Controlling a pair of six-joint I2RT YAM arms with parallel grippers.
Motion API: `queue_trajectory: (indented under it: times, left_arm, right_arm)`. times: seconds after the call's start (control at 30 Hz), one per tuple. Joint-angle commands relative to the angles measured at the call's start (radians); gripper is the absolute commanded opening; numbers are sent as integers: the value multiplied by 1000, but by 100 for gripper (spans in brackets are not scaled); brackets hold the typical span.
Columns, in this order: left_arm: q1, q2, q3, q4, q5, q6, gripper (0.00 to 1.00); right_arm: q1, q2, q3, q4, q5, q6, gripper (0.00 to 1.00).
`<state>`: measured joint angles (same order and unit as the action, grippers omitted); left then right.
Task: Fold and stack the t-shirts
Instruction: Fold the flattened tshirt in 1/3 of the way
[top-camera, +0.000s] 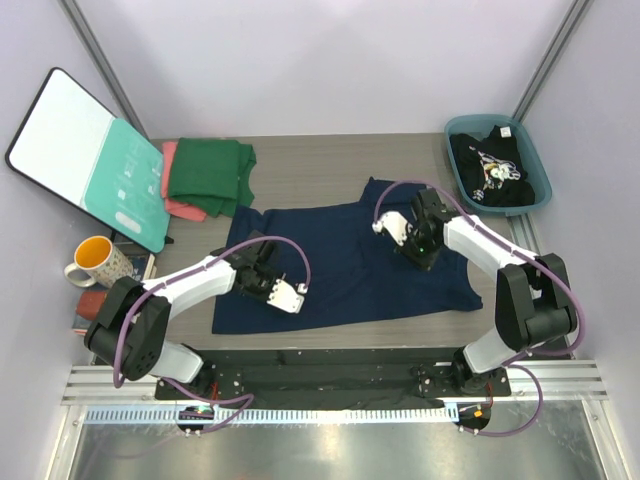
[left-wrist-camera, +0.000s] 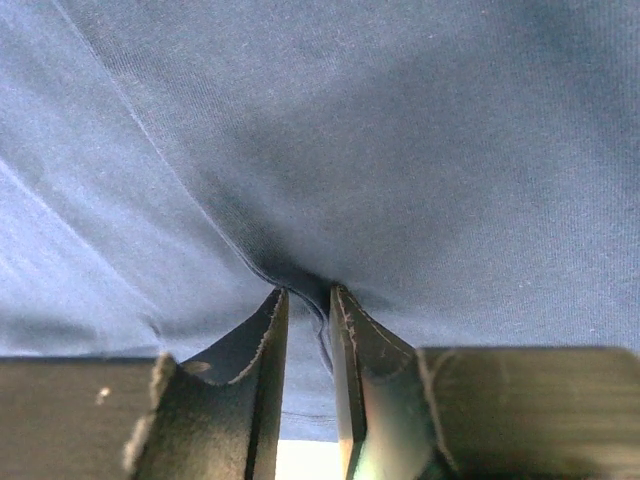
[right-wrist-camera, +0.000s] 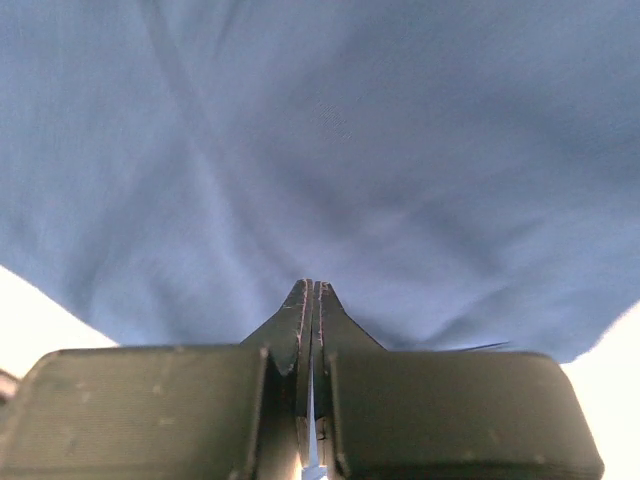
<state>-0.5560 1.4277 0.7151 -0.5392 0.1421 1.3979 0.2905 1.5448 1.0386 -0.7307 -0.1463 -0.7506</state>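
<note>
A navy blue t-shirt lies spread flat across the middle of the table. My left gripper is down on its left part. In the left wrist view, the left gripper is partly open around a raised fold of the navy cloth. My right gripper is on the shirt's right part. There its jaws are pressed together on the navy cloth, and creases run into the tips. A folded dark green t-shirt lies on a salmon-pink one at the back left. A black t-shirt with white print is in a bin.
A teal bin stands at the back right corner. A teal-and-white board leans at the back left. Beside the left arm, a yellow mug sits by the left edge.
</note>
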Motion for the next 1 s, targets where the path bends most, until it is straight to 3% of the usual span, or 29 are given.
queue_trajectory:
  times: [0.0, 0.5, 0.97]
  left_arm:
    - [-7, 0, -16, -42, 42, 12, 24]
    - [-7, 33, -25, -38, -9, 12, 22]
    - [-5, 105, -14, -18, -133, -79, 26]
  right_arm:
    - [-24, -71, -84, -58, 1, -23, 1]
    - [-211, -2, -195, 10, 34, -70, 1]
    - [-215, -18, -219, 37, 79, -59, 1]
